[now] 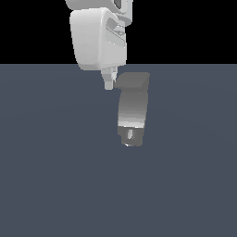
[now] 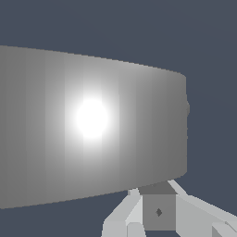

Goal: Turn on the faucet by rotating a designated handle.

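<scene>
In the exterior view the faucet (image 1: pixel 133 109) is a grey rounded body with a darker stub end (image 1: pixel 130 136) toward the camera. Its flat grey handle (image 1: pixel 133 81) lies across the top. My gripper (image 1: pixel 109 84) hangs from the white arm just to the exterior view's left of the handle, its tip level with the handle's edge and very close to it or touching. The fingers look pressed together with nothing between them. In the wrist view the faucet (image 2: pixel 92 120) fills most of the picture, and my gripper (image 2: pixel 159 212) sits close against it.
A flat dark blue-grey floor (image 1: pixel 55 176) spreads around the faucet. The bulky white arm links (image 1: pixel 97 39) stand above and behind the handle.
</scene>
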`<state>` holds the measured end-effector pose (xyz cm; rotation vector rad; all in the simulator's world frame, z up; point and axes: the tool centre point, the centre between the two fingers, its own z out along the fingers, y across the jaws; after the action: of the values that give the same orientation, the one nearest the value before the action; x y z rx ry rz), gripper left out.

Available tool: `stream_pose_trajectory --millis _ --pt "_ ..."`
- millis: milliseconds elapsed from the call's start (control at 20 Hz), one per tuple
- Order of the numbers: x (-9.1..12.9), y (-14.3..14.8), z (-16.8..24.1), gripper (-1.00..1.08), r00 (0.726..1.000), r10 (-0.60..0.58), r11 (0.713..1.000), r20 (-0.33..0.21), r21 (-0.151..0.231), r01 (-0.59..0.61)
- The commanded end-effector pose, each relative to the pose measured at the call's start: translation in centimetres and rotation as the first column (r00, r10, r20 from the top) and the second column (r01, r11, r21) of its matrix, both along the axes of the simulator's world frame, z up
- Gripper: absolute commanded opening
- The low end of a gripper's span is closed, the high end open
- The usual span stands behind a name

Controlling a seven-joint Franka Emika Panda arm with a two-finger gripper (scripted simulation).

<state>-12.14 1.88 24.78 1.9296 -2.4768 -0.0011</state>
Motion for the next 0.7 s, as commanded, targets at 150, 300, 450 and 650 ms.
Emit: stream_pose_trajectory --millis 150,300,450,650 --pt "-0.8 -3.9 0.0 -1.00 1.000 -0.028 1.000 0.002 0.001 0.028" --pt "-1.3 -5.5 0.0 -1.00 1.000 -0.029 1.000 0.002 0.001 0.029" --pt "-1.8 -7.0 0.0 -1.00 1.000 -0.029 1.000 0.002 0.001 0.029" --pt "-2.3 -8.6 0.0 -1.00 1.000 -0.030 1.000 0.002 0.001 0.030"
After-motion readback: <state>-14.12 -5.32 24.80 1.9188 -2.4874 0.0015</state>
